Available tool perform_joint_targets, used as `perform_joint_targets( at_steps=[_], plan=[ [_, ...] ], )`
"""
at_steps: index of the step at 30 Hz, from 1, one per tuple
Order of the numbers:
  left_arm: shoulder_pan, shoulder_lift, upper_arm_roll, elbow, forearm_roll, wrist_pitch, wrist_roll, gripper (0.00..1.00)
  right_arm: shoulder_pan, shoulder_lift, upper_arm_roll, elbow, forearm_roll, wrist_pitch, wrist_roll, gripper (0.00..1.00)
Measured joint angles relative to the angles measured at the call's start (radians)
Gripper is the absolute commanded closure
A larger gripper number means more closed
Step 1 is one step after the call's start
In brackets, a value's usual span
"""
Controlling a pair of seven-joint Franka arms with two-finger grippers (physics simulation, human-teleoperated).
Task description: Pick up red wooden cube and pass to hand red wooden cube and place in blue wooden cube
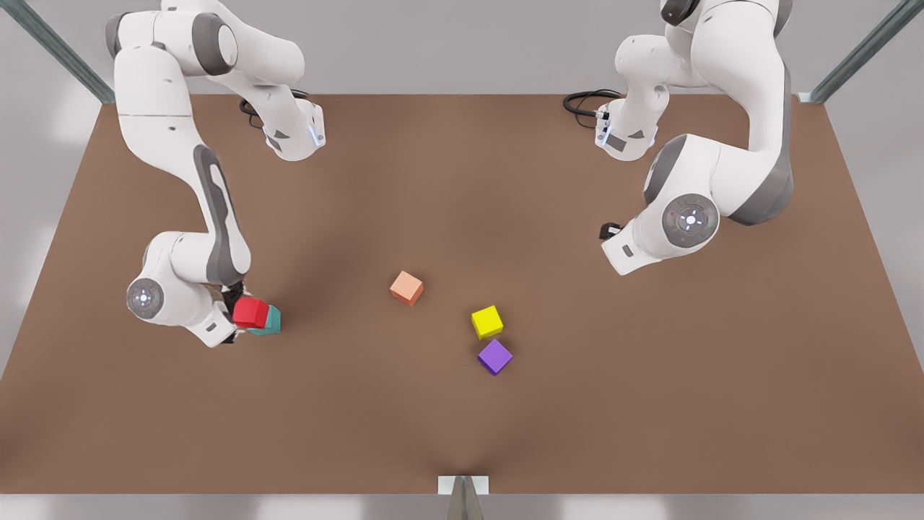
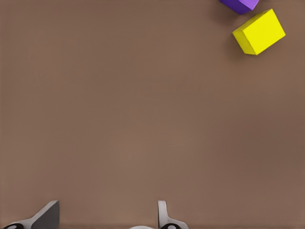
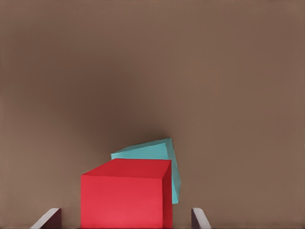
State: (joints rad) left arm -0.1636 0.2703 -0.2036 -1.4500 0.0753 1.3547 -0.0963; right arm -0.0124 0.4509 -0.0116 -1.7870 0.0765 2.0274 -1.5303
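**Two cubes stacked under the right gripper**

Five small cubes lie on the brown wooden table (image 1: pixel 462 180). We see the small bright red wooden cube (image 1: pixel 250 313) at the front view's left, resting on top of the teal-blue wooden cube (image 1: pixel 272 322), a little turned against it. Our right gripper (image 3: pixel 126 219) is there; its fingers (image 3: pixel 49 219) stand wide on both sides of the red cube and do not touch it. Our left gripper (image 2: pixel 107 217) hangs above bare table at the front view's right, fingers spread and holding nothing. Near the middle lie a salmon-orange cube (image 1: pixel 407 288), a yellow cube (image 1: pixel 487 322) and, just beside it, a purple cube (image 1: pixel 494 357).
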Motion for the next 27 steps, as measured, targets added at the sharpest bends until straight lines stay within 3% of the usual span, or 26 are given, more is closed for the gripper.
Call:
perform_joint_targets(
  at_steps=[7, 12, 17, 27],
  plan=[
    [0.001, 0.018, 0.000, 0.045, 0.002, 0.005, -0.006, 0.00, -0.009, 0.060, -0.008, 0.214, -0.011, -0.335, 0.293, 0.00],
    [0.003, 0.021, 0.000, 0.051, 0.002, -0.002, -0.009, 0.00, 0.044, -0.062, -0.009, 0.353, -0.103, -0.470, 0.608, 0.00],
    [0.008, 0.021, 0.001, 0.067, 0.001, -0.007, -0.011, 0.00, 0.030, -0.243, -0.012, 0.385, -0.121, -0.561, 0.815, 0.00],
    [0.011, 0.021, 0.002, 0.067, -0.001, -0.012, -0.015, 0.00, 0.020, -0.260, -0.011, 0.395, -0.111, -0.630, 1.096, 0.00]
  ],
)
